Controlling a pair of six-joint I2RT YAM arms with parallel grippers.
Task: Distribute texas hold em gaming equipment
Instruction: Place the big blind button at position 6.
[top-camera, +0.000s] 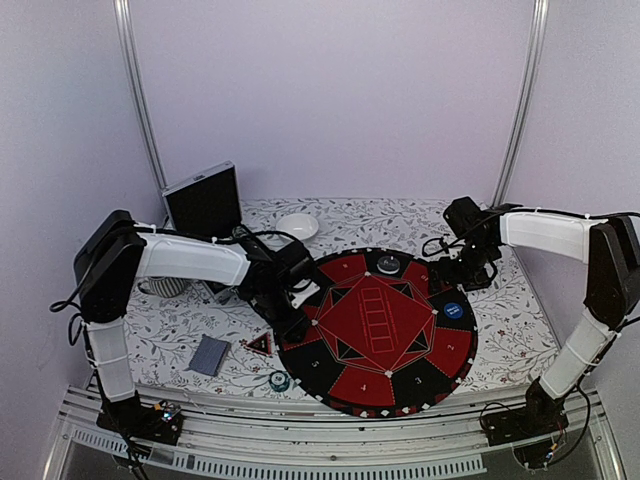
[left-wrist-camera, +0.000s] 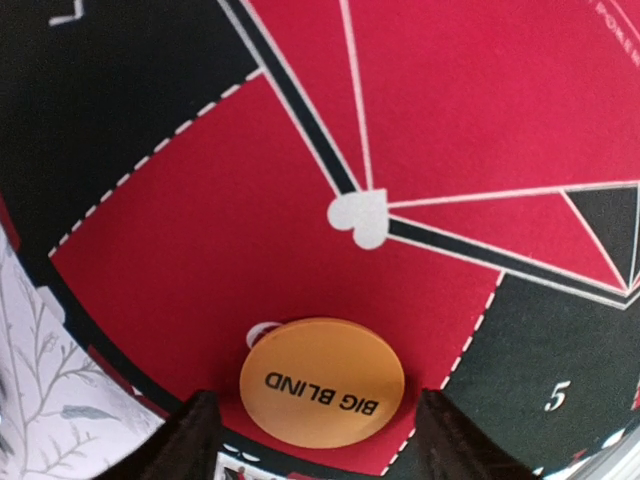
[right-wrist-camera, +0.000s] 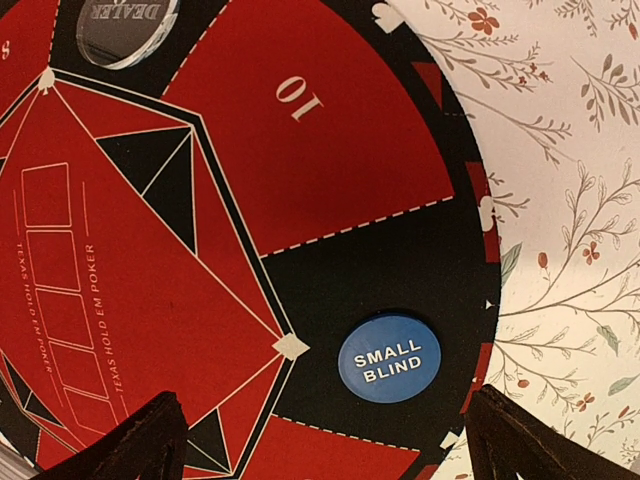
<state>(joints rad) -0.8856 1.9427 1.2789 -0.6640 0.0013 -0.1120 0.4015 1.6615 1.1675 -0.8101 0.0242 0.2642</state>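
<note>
While left pincer (left-wrist-camera: 315, 400) and right pincer (right-wrist-camera: 322, 395) gape, orange disc (left-wrist-camera: 322, 382) reads BIG BLIND, blue disc (right-wrist-camera: 389, 358) SMALL BLIND.

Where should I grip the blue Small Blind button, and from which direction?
Pinch the Small Blind button across its rim, coming straight down from above. It is a thin round disc lying flat on the felt mat, so only its edge offers purchase.
</note>
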